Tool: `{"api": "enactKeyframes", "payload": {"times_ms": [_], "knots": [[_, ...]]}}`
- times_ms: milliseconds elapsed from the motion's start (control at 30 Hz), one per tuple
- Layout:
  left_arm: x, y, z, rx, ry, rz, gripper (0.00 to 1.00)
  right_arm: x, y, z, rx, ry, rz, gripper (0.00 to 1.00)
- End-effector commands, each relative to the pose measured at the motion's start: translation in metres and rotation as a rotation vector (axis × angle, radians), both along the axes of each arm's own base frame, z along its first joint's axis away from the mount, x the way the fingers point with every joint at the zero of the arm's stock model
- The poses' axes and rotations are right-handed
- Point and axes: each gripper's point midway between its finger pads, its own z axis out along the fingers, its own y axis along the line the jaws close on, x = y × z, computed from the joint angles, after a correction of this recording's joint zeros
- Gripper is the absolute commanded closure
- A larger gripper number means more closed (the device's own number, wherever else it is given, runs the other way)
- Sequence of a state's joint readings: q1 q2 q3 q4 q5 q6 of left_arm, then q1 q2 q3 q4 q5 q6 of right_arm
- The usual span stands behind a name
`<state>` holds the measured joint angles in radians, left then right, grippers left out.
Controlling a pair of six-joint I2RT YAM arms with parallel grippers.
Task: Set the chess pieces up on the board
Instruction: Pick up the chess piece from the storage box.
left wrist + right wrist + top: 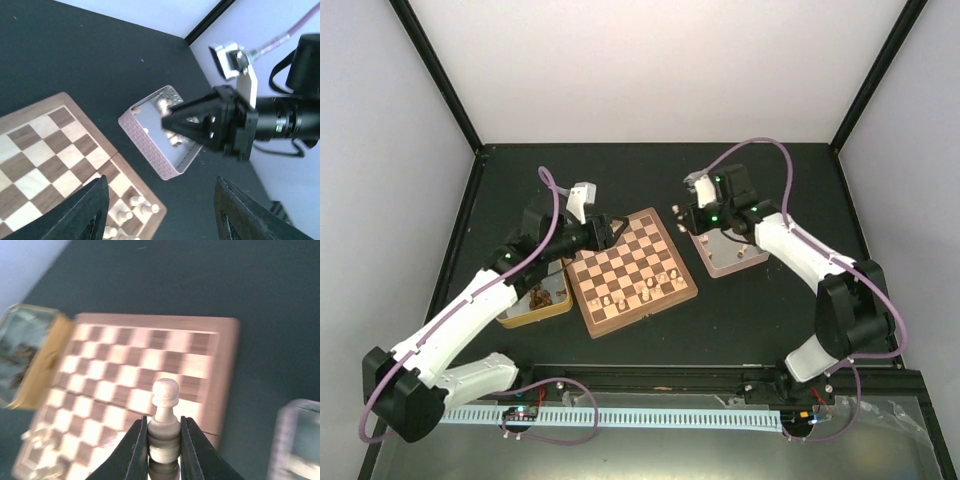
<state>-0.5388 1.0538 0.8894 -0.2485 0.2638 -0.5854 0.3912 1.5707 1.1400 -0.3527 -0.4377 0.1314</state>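
Note:
The wooden board lies at the table's middle, with several pale chess pieces standing along its near right side. My right gripper is shut on a pale pawn and holds it sideways above the table. From above, that gripper hangs just off the board's far right corner. My left gripper is open with nothing between its fingers, hovering by the board's far corner. In the left wrist view a few pieces stand at the board's corner.
A pinkish metal tray right of the board holds a few pale pieces. A gold tray left of the board holds dark pieces. Black frame posts rise at the table's back corners.

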Motion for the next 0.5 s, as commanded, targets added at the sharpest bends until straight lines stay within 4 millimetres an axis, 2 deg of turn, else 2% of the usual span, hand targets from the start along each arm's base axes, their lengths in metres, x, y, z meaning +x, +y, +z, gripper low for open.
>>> {"api": "enactKeyframes", "payload": {"times_ms": [0,200,300,467], "knots": [[-0.005,-0.010,0.022,-0.187,0.081,-0.073,0.39,-0.044,0.065,0.045,0.118,-0.127,0.319,0.86],[-0.010,-0.017,0.016,-0.264,0.212,-0.170,0.36,-0.084,0.110,0.073,0.136,-0.227,0.545,0.85],[-0.007,-0.016,0.003,-0.251,0.260,-0.161,0.38,-0.092,0.120,0.079,0.138,-0.244,0.595,0.85],[-0.004,-0.015,-0.007,-0.251,0.290,-0.154,0.49,-0.096,0.126,0.080,0.139,-0.242,0.621,0.84]]}}
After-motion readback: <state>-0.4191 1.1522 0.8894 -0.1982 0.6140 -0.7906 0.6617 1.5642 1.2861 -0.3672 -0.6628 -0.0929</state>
